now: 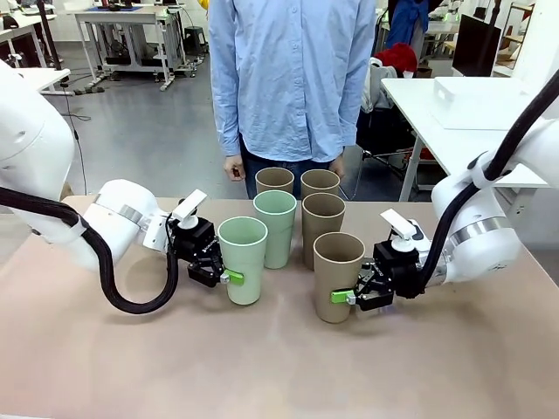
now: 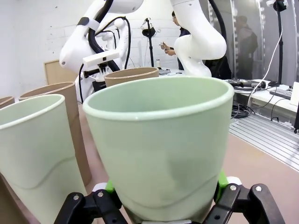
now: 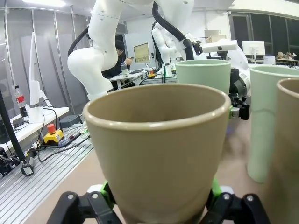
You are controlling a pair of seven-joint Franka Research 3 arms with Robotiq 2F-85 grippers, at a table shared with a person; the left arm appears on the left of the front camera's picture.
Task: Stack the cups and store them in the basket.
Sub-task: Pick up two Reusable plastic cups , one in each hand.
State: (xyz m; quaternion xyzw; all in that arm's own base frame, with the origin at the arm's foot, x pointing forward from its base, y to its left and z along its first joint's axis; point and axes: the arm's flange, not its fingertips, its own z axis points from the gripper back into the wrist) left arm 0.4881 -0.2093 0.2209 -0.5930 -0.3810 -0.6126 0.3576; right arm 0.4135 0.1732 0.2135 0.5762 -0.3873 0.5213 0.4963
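Beige table in a lab room; mid-frame, left gripper clamps a mint cup, right gripper clamps a tan cup.

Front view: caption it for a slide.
Left gripper grips a mint cup, right gripper a tan cup; four cups stand behind.

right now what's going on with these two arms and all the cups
Each arm grips one cup. The left arm's jaws are shut on the near mint cup, and the right arm's jaws clamp the near tan cup. Both cups appear to stand on the table. One more mint cup and three tan cups stand unstacked behind them. The person stands at the far side, hands down, touching nothing.
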